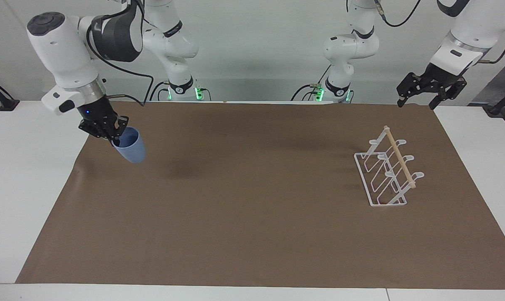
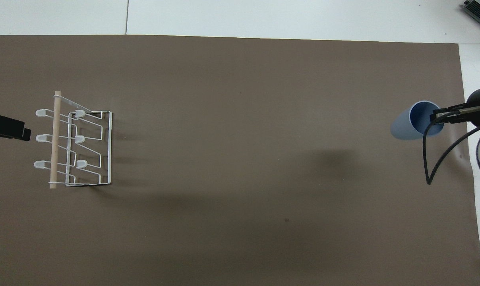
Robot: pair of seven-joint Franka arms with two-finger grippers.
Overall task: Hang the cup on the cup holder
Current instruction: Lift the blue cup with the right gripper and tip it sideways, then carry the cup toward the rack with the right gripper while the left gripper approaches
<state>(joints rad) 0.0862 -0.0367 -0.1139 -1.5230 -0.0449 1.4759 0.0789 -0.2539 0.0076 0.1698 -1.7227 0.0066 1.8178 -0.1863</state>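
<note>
My right gripper [image 1: 112,136], upper left of frame, pinches the small light blue plastic cup [image 1: 130,145] by its rim | light, stiff, likely slippery | my left gripper [image 1: 416,100], upper right, waits wide open, holding nothing.

The facing camera is mounted high across the table, looking back toward both arm bases and the wall, far enough off to take in the whole brown mat [image 1: 252,234]. The overhead camera sits high above the robots' end, looking forward and steeply down at closer range. Both views share the mat and the cup holder [image 1: 387,170] [image 2: 75,140], which appear turned half a turn between them.
</note>
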